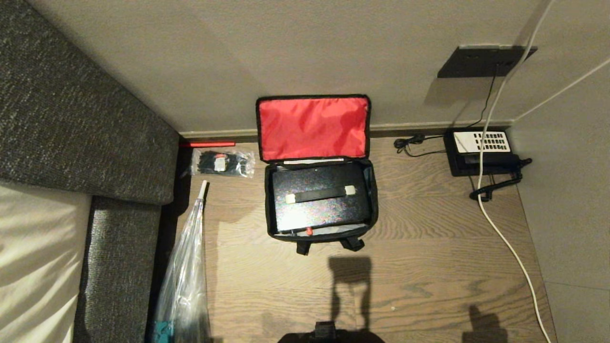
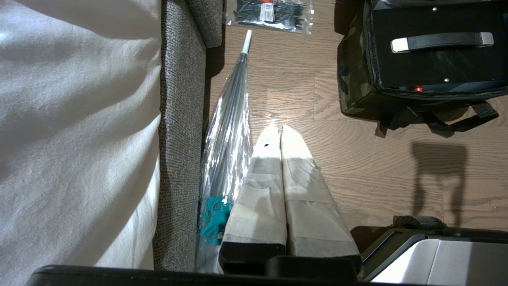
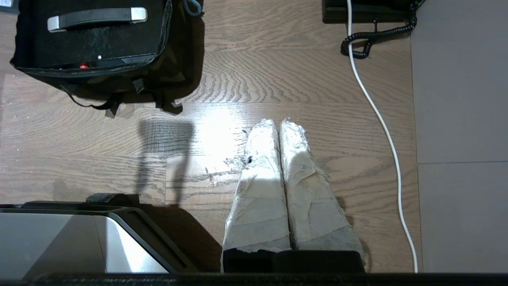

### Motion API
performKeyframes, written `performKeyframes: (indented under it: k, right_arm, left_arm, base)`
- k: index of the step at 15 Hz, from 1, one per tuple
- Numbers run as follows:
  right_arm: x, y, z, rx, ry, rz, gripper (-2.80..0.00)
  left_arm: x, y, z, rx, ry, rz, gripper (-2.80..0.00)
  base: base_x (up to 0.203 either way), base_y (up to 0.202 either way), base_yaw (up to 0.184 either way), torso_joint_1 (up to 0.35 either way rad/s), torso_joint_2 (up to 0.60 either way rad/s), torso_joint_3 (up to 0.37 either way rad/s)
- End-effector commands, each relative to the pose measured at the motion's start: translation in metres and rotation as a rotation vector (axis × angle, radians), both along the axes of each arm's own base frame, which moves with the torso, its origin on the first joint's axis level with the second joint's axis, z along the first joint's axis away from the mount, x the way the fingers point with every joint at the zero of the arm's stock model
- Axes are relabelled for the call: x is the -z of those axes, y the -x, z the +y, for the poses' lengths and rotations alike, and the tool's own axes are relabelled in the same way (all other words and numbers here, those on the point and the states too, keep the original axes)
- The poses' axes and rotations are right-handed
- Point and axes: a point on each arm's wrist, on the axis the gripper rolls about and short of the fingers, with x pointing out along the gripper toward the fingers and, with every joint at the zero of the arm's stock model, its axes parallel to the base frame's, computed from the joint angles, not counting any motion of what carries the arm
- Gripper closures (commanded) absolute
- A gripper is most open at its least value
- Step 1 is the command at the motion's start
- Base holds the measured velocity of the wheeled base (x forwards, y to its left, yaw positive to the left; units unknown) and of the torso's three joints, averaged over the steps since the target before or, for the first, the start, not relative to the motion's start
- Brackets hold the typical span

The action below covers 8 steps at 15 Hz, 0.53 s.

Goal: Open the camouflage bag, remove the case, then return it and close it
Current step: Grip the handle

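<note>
1. The camouflage bag (image 1: 369,200) sits on the wooden floor (image 1: 429,247) near the wall, its lid (image 1: 313,127) thrown back against the baseboard so the red lining faces up.
2. The case (image 1: 317,200) lies inside the bag, filling nearly all of it, its black handle (image 1: 320,194) on top and a small red mark (image 1: 309,231) at its near edge.
3. The bag's black straps (image 1: 352,243) trail onto the floor at its near side.
4. To the bag's left lie a clear packet of black ties (image 1: 222,163) and a folded transparent umbrella (image 1: 183,281), beside a grey sofa (image 1: 71,119).
5. To its right, by the wall, stands a black telephone (image 1: 481,152), with a white cable (image 1: 500,228) running past it.
6. The left claw (image 2: 276,131) hangs over the floor beside the umbrella, its taped fingers pressed together and holding nothing.
7. The right claw (image 3: 276,125) hangs over bare floor between bag and cable, likewise closed and empty.
</note>
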Motion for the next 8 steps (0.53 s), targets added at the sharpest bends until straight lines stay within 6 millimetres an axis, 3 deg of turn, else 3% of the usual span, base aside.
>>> performKeyframes:
  k: [1, 8]
  right_arm:
    - [0.0000, 0.0003, 0.0000, -0.001, 0.001, -0.005, 0.00]
    - [0.0000, 0.0003, 0.0000, -0.001, 0.001, -0.004, 0.00]
  left_arm:
    - [0.0009, -0.0001, 0.0000, 0.000, 0.002, 0.001, 0.00]
    - [0.0009, -0.0001, 0.0000, 0.000, 0.000, 0.001, 0.00]
  base:
    - [0.000, 0.000, 0.000, 0.000, 0.00, 0.000]
    - [0.000, 0.000, 0.000, 0.000, 0.00, 0.000]
